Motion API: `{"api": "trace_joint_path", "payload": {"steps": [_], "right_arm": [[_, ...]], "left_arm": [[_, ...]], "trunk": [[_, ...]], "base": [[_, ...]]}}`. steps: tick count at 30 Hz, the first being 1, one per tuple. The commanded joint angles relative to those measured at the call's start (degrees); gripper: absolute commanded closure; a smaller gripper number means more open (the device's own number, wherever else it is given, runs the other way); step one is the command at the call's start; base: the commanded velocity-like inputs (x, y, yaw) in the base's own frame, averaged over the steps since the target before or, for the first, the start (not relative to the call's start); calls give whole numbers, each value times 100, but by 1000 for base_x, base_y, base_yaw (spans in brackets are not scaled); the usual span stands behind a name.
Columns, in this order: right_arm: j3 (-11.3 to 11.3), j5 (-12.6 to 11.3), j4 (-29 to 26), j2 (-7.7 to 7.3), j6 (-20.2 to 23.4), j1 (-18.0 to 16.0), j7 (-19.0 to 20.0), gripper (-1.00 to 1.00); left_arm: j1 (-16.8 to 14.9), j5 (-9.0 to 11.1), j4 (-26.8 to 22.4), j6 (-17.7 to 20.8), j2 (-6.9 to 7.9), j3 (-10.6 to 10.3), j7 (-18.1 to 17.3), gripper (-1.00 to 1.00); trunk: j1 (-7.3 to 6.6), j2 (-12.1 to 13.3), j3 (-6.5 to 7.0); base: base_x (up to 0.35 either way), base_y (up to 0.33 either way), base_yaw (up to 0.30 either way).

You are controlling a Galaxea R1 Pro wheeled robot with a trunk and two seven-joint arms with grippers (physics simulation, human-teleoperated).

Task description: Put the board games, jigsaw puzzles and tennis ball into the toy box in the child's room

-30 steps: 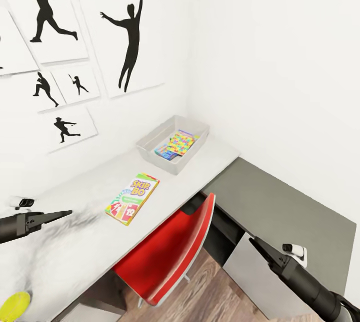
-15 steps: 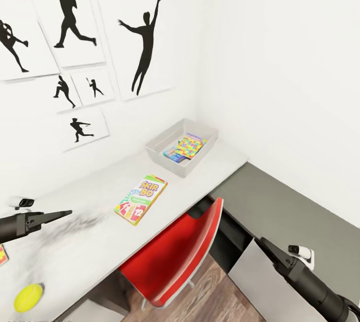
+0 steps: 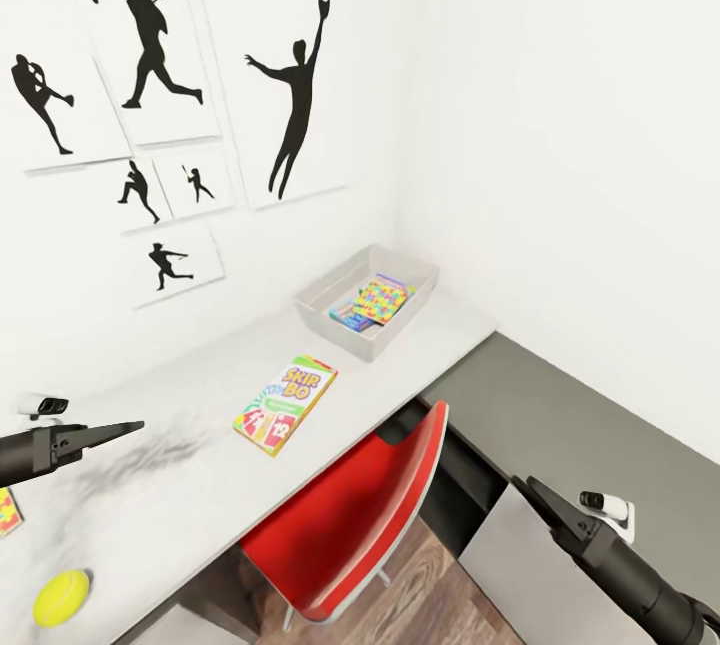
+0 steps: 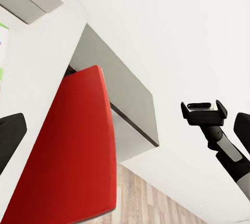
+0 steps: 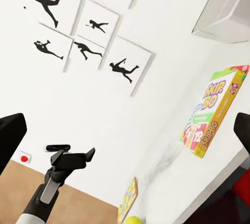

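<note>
Broad bare stretches of the pale mottled table top lay open around the flat Skip-Bo game box. The shallow light-grey toy box sat hemmed into the white wall corner. A red chair back blocked the table's front edge.

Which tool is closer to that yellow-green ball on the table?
Left. The left tool hangs just above the tennis ball; the right tool is beyond the red chair.

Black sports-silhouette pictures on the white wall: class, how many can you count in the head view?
6: batter, pitcher, leaping catcher, two small ones, one lowest. More may lie beyond the frame.
</note>
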Motion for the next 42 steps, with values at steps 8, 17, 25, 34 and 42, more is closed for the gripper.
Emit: {"api": "trace_joint_path", "payload": {"steps": [8,17,25,34,42], "right_arm": [[-15,-10,-4,4,-8,16,56,-100],[-19,-8,-5,3,-19,44,113,-100],[-19,-10,-5,4,-20,47,123,-100],[-19,-8,-5,4,-26,48,125,-100],[-19,-7,-5,4,-28,48,125,-100]], "left_arm": [[-4,-3,0,61,2,-1,-23,-100],[-4,-3,0,61,3,-1,-23,-100],[-4,-3,0,61,2,-1,-23,-100],[-4,-3,0,61,5,-1,-23,-100],[-4,-3,0,61,3,-1,-23,-100]], "trunk": [[4,-11,65],[4,-11,150],[4,-11,225],[4,-11,310],[4,-11,386]], "base": [[0,0,1],[0,0,0],[0,0,0],[0,0,0],[-6,0,20]]}}
